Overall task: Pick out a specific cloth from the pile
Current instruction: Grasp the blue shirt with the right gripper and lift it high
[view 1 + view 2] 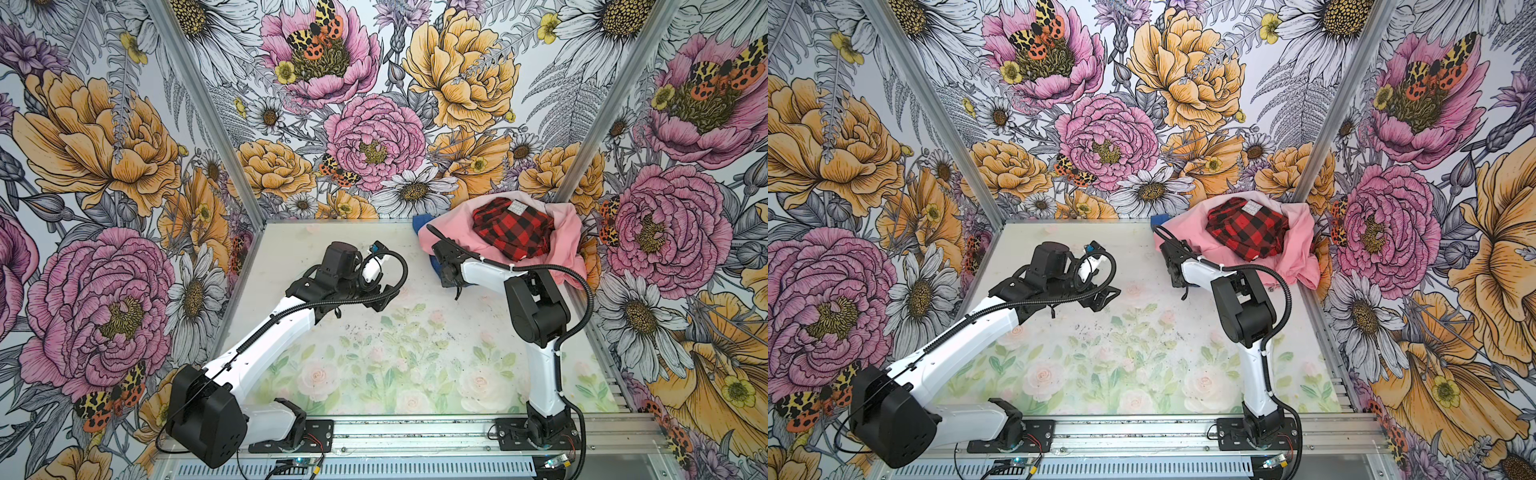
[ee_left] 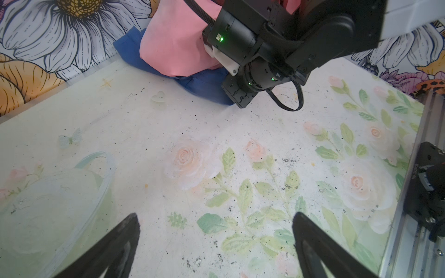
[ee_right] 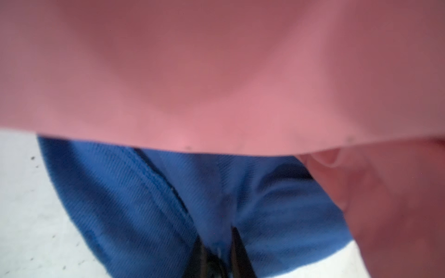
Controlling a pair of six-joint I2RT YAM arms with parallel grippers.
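Observation:
The pile sits in the table's back right corner. A red-and-black plaid cloth (image 1: pixel 513 230) (image 1: pixel 1246 230) lies on a big pink garment (image 1: pixel 457 241) (image 1: pixel 1298 253). The blue cloth (image 3: pixel 134 192) (image 2: pixel 204 85) pokes out from under the pink garment's left side, and a corner (image 1: pixel 421 222) (image 1: pixel 1158 219) shows at the back wall. My right gripper (image 3: pixel 218 243) is shut on a fold of the blue cloth at the pile's front left edge, low on the table. My left gripper (image 2: pixel 216 228) (image 1: pixel 384 297) hovers open and empty over mid-table, left of the pile.
Flower-printed walls close in the back and both sides, with metal posts (image 1: pixel 598 124) at the corners. A metal rail (image 1: pixel 415 432) with both arm bases runs along the front. The right arm's elbow (image 1: pixel 536 307) stands just in front of the pile.

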